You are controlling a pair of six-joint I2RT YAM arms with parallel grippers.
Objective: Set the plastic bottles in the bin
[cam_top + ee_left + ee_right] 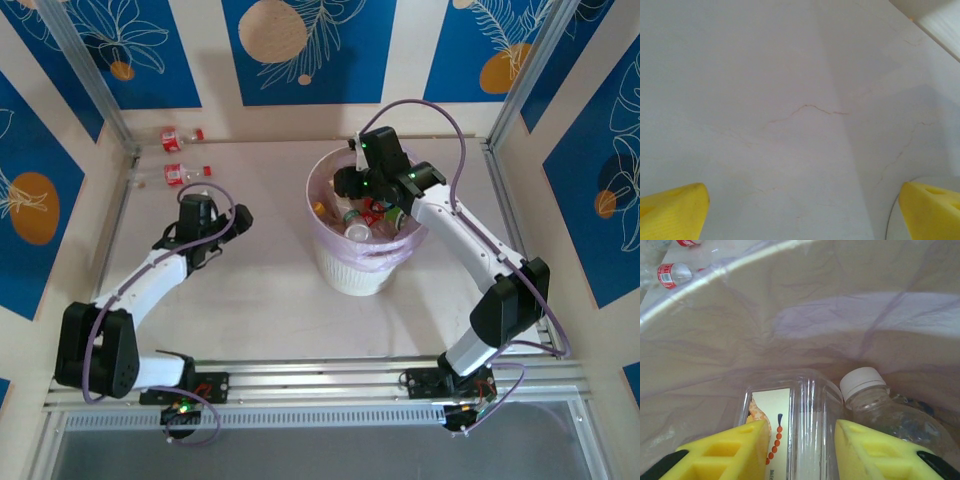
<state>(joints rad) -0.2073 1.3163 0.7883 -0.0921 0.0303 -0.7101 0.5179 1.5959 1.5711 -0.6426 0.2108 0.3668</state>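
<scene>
White tabletop (270,300) carries two loose bottles (183,172) lying crosswise at its far-left corner, just beyond the spread left gripper (197,208), the nearer one, while the right gripper (800,440) pinches a clear bottle (807,400) inside the bin (340,275).

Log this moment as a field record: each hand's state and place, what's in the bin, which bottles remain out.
left hand: open, empty, above bare table
right hand: shut on a clear bottle with a white label, at the bin's mouth
bin: pink-lined, holds several bottles; a white-capped bottle lies beside the gripped one
left out: two red-labelled bottles at the table's far left
task status: unfinished
</scene>
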